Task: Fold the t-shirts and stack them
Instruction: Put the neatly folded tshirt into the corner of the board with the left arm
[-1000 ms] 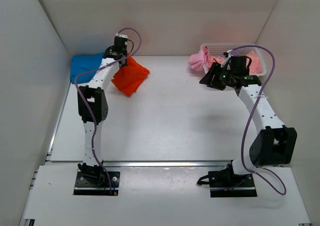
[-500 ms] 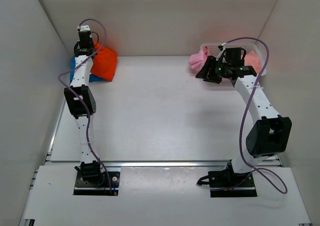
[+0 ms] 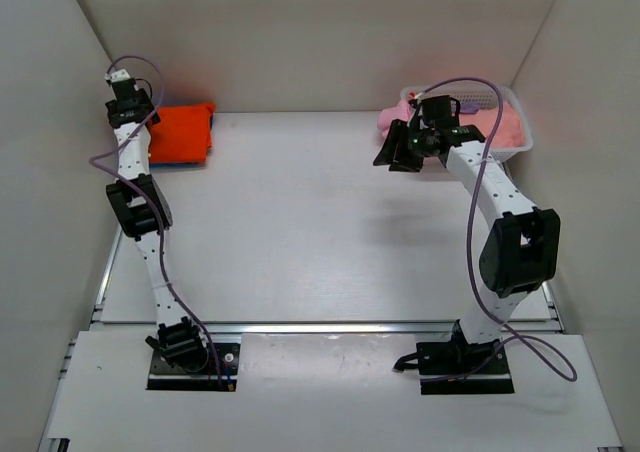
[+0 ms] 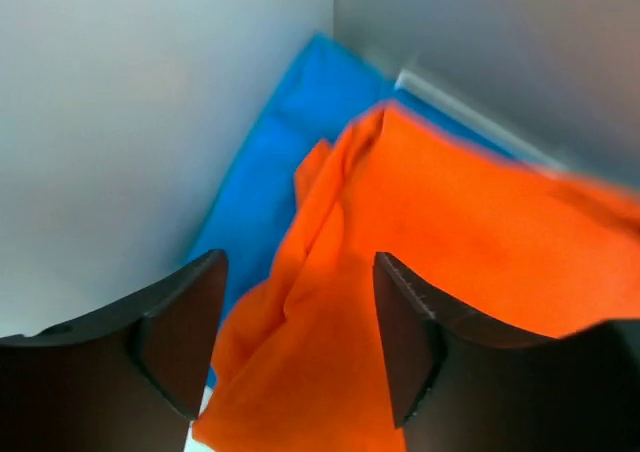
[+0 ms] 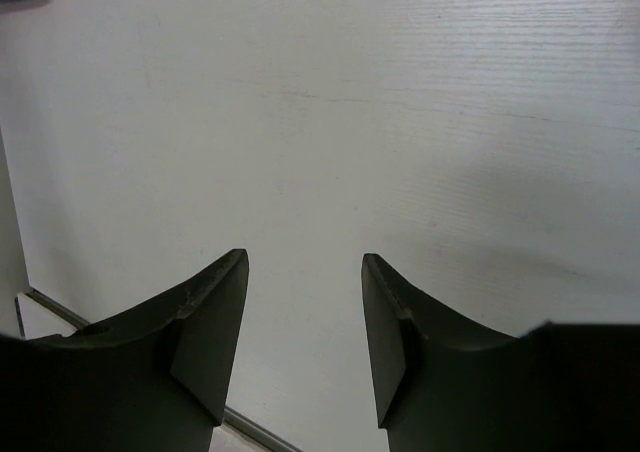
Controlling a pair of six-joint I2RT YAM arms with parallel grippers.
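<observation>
- The white table (image 3: 330,232) is matt and faintly grained, with plain pale walls (image 3: 300,32) on three sides.
- A white lattice basket (image 3: 521,137) sits in the far right corner, with pink t-shirts (image 3: 503,122) heaped inside.
- The orange-red t-shirt (image 3: 182,132) lies folded far left of the basket, on top of the blue t-shirt (image 4: 270,162).
- The left gripper (image 4: 298,267) hangs over that pile, jaws apart.
- The right gripper (image 5: 305,262) hovers just left of the basket, jaws apart.

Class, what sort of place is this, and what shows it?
Likely a robot lab test cell: left arm and right arm bolted to a white table, enclosing white walls, a basket of t-shirts.
</observation>
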